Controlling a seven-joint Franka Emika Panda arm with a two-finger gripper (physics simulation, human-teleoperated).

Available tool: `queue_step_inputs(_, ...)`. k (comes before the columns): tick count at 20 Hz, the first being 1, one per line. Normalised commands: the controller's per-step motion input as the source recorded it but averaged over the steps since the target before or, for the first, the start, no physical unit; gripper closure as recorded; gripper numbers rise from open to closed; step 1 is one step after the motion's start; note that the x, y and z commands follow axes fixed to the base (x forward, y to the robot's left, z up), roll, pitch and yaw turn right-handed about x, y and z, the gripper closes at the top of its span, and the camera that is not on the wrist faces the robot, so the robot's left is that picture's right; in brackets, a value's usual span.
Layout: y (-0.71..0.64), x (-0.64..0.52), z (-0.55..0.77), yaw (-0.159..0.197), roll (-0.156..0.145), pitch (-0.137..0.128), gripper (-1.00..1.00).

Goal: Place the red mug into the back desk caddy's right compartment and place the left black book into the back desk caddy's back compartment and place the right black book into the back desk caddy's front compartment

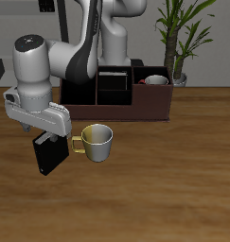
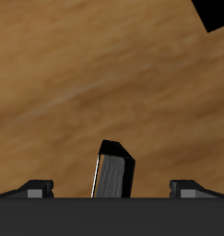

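The right black book (image 1: pixel 48 157) stands on the table beside a pale mug, leaning slightly. My gripper (image 1: pixel 47 135) hangs just above the book's top, open. In the wrist view the book (image 2: pixel 114 171) shows its pale page edges between my fingertips (image 2: pixel 35 187), which stand wide apart and clear of it. The red mug (image 1: pixel 156 81) sits in the right compartment of the back desk caddy (image 1: pixel 145 111). The left black book stands in the middle of the caddy, its pale top edge showing.
A pale mug with a yellow handle (image 1: pixel 97 142) stands close beside the book. A potted plant (image 1: pixel 178 43) stands behind the caddy's end. A black shape (image 2: pixel 215 13) shows at the edge of the wrist view.
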Motion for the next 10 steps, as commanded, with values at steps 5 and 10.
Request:
queue_step_inputs(5,-0.03,-0.04,-0.22,-0.025,-0.015,0.022,-1.00)
queue_step_inputs(10,0.09,-0.02,-0.23,-0.005,0.017,0.029,-1.00)
